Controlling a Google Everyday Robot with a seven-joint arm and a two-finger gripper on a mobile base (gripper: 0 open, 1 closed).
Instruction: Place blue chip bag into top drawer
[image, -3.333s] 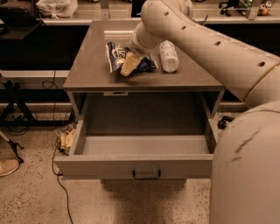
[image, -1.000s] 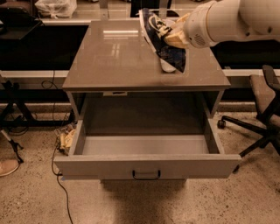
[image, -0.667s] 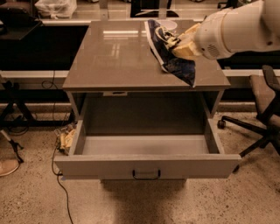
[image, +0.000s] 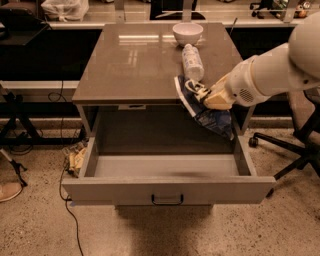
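Note:
The blue chip bag (image: 207, 114) is a crumpled dark-blue foil bag with white printing. It hangs in the air at the table's front right edge, over the right side of the drawer. My gripper (image: 204, 95) is opening on the bag's upper part, with the white arm reaching in from the right. The top drawer (image: 167, 190) is a wide shallow grey drawer with a small dark handle. It stands pulled fully open below the tabletop, with nothing visible inside.
A white plastic bottle (image: 192, 61) lies on the grey-brown table (image: 135, 65), with a white bowl (image: 187, 33) behind it. A chair base (image: 285, 155) stands at the right. Cables and clutter (image: 75, 157) lie on the floor at the left.
The arm has carried the bag from over the tabletop's right side down and forward to the front edge, above the open drawer. The bottle and bowl are uncovered now.

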